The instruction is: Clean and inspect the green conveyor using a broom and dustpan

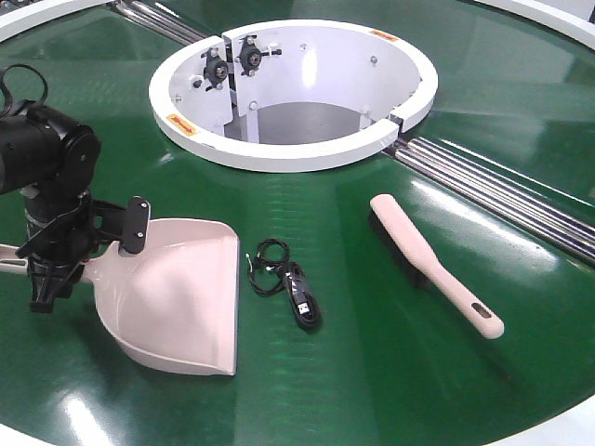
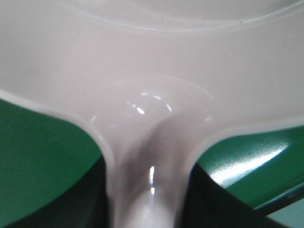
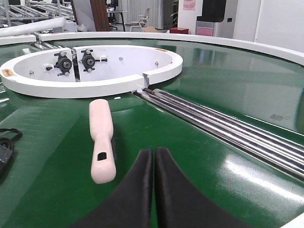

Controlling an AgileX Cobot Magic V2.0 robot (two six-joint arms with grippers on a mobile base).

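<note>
Green conveyor (image 1: 372,390): glossy dark belt that fills the front view edge to edge, lamp glare in streaks across it. White ring (image 1: 279,153): upper centre of the frame, set into the belt, two black fittings bolted to its inner wall at the left. Silver rails (image 1: 483,190): they run from the ring's right side down toward the right edge, and a further stretch shows at upper left behind the ring. Dustpan (image 1: 177,297): pale pinkish beige, lying flat on the belt at lower left, with its wide mouth toward the lower centre and its handle pointing off the left edge. Left gripper (image 2: 149,164): black, at the left edge of the front view; in its own wrist view the dark fingers press against both sides of the dustpan's handle neck, clenched on it. Black corded device (image 1: 302,302): loose on the belt just to the right of the dustpan's mouth, its thin cable in a small coil above it. Broom (image 1: 423,255): right of centre, well apart from the dustpan, lying slantwise with the dark bristles at its upper end and the slotted handle end toward the lower right. Right gripper (image 3: 154,151): bottom centre of its wrist view, its two black fingers pressed together on nothing, held well above the belt, away from the broom.
</note>
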